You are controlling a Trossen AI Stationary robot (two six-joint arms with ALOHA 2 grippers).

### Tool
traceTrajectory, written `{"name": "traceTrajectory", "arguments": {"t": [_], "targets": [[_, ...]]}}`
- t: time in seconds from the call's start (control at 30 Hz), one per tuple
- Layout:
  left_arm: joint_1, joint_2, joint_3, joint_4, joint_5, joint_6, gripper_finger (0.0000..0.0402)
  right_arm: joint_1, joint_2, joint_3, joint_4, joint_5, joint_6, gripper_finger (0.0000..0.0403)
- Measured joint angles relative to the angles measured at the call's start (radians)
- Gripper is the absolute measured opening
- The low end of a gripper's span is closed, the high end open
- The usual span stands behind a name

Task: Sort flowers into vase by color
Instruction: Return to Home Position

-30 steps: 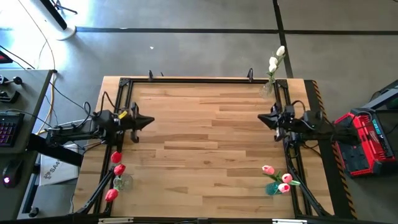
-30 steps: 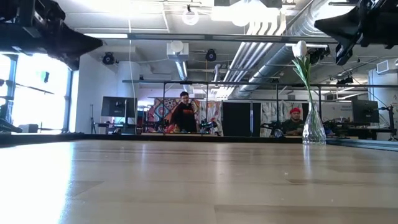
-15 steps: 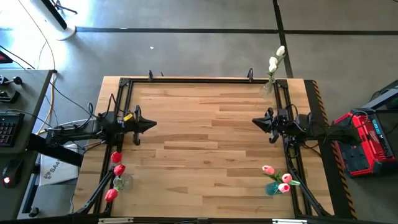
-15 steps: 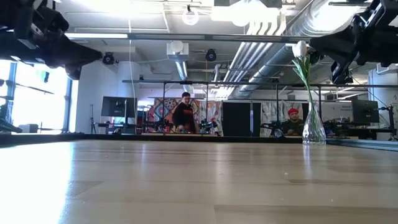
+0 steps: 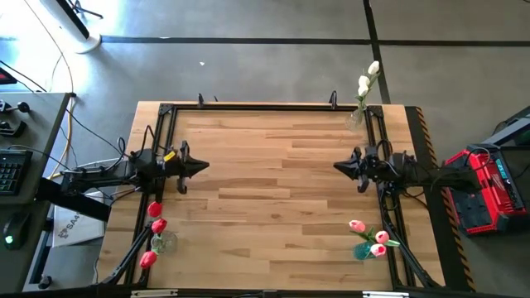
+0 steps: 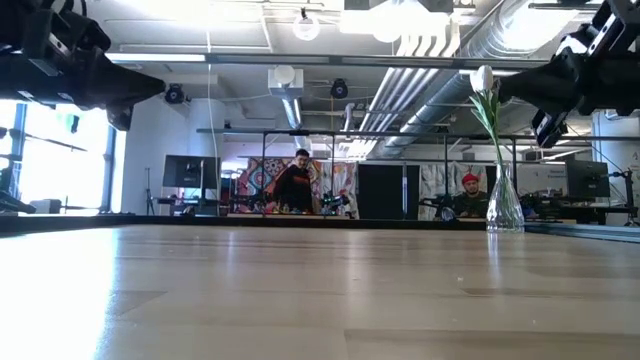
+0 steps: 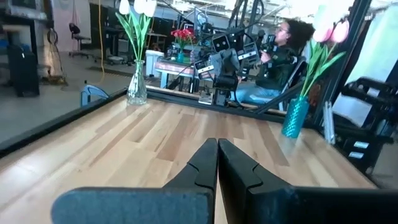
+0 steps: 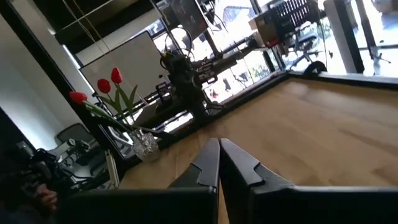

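At the left gripper (image 5: 201, 165): fingers (image 7: 202, 165) pressed together on nothing, poised above the worktop (image 5: 273, 182) by the middle of its left edge, pointing inward. No shift worth noting there over the last half second.

At the right gripper (image 5: 338, 166): likewise pinched together and empty, above the middle of the right edge, facing the left one. Crept a little inward and sank over the past second, to judge by the high and low views. Now nearly mirroring its partner.

Outward to the corners:
- **Near left corner**, on the low camera's side: red tulips (image 5: 159, 224) standing in a clear vase (image 5: 162, 242).
- **Near right corner:** pink tulips (image 5: 381, 237) in a blue vase (image 5: 363, 252).
- **Far right corner:** white tulips (image 5: 363, 83) in a slim glass vase (image 5: 356, 118).

No loose stems anywhere on the boards between.

Reading of it: sorting done, each colour in its own vase, nothing left to pick. Only the retreat to rest remaining, and that looks close to finished. No call for any further grasp. Just settling both arms without swinging toward the vases at the edges.
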Motion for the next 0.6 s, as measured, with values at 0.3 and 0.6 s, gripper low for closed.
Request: {"name": "traceTrajectory", "arguments": {"t": [0.3,0.6], "targets": [[0.000,0.000,0.000,0.000,-0.002,-0.037,0.0000,0.000,0.000,0.000,-0.041,0.000,0.004,0.0000],[0.000,0.000,0.000,0.000,-0.002,-0.038,0.0000,0.000,0.000,0.000,-0.041,0.000,0.005,0.0000]]}}
